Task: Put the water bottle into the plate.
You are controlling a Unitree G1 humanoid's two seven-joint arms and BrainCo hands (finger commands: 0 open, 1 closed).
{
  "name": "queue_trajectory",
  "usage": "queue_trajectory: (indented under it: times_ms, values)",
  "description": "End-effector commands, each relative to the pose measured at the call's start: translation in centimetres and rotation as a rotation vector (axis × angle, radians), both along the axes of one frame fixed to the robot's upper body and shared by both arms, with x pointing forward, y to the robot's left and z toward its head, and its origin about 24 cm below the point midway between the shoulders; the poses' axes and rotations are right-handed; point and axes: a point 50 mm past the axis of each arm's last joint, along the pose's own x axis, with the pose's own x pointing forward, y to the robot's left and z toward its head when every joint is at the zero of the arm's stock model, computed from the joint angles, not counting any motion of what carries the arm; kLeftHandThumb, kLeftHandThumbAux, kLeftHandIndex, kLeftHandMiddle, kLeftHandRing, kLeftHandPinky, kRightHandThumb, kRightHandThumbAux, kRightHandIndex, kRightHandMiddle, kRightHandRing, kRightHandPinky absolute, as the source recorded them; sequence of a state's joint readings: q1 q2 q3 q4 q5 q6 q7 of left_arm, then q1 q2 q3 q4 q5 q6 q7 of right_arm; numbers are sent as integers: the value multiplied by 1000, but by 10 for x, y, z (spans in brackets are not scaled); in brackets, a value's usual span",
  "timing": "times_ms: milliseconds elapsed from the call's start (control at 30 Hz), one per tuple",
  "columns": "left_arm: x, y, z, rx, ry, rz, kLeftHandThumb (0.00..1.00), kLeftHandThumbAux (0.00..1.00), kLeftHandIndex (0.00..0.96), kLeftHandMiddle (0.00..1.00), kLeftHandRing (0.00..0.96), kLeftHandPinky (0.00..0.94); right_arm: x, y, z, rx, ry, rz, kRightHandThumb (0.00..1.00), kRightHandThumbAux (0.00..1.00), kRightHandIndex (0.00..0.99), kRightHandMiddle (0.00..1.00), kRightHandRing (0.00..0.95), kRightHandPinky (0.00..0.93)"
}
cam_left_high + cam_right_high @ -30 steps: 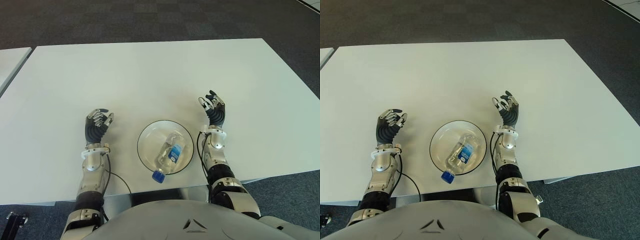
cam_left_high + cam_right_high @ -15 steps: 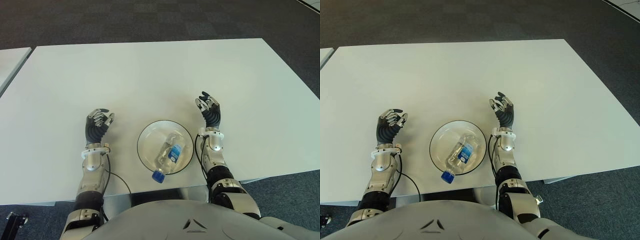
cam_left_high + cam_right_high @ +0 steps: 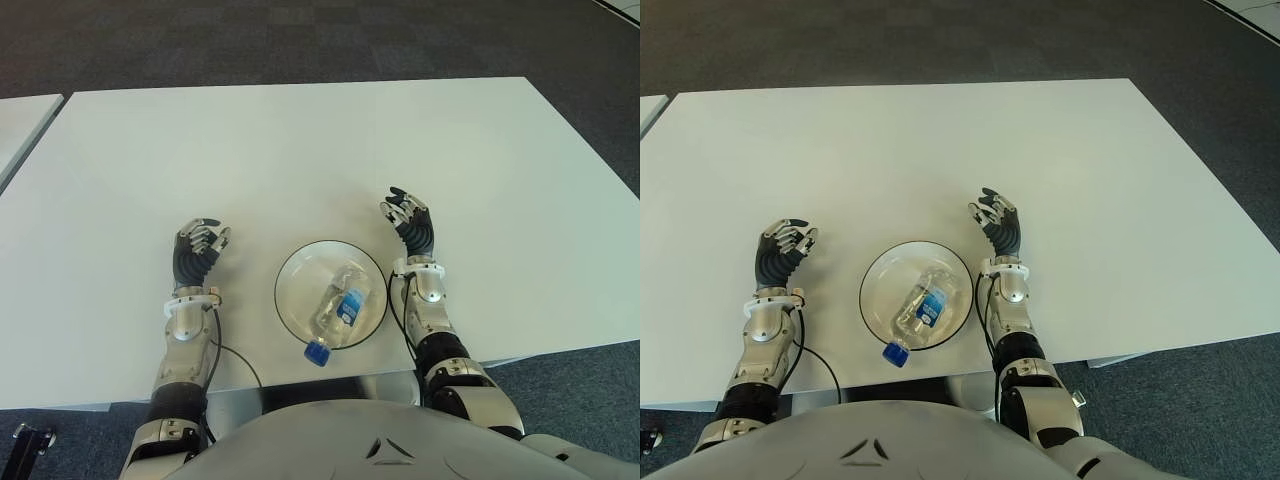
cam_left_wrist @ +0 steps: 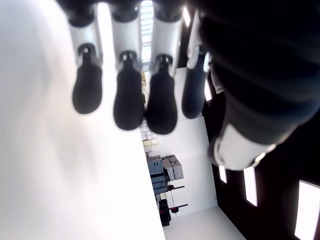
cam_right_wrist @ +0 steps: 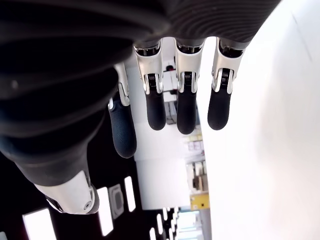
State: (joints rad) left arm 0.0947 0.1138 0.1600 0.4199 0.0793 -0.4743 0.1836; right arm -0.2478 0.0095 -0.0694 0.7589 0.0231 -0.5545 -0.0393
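Note:
A clear water bottle [image 3: 337, 311] with a blue label lies on its side in the round plate [image 3: 296, 266]. Its blue cap pokes over the plate's near rim toward the table's front edge. My right hand [image 3: 410, 226] stands just right of the plate, fingers spread, holding nothing. On the plate's left, a little apart, my left hand [image 3: 197, 248] shows relaxed fingers with nothing in them. Both wrist views show bare fingers [image 5: 177, 100] against the white table [image 4: 60, 190] and the room beyond.
The white table [image 3: 300, 150] stretches wide beyond the plate and to both sides. A second white table edge [image 3: 20, 125] shows at the far left. Dark carpet [image 3: 300, 40] surrounds the tables.
My right hand has drifted left, toward the plate, and tilted a little. The left hand, the bottle and the plate have stayed where they were.

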Motion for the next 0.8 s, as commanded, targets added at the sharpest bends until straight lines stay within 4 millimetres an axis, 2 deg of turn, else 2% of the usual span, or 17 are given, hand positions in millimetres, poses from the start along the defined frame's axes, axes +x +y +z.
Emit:
queue_trajectory:
  times_ms: [33,367,800]
  values:
    - [-1,-3,-1,-11,7,-8,705,717,434,702,689,660,-2,-3,-3,-53,46,48,709,728,434,603,615,629]
    - [-1,-3,-2,-33,24,23,707,716,435,682,666,630,-3,-9,-1,-96,67,90,709,728,434,604,614,625]
    - [-2,-3,0,-12,1,8,706,716,435,699,689,672,-4,-11,-8,-119,68,121,709,727,435,619,627,639]
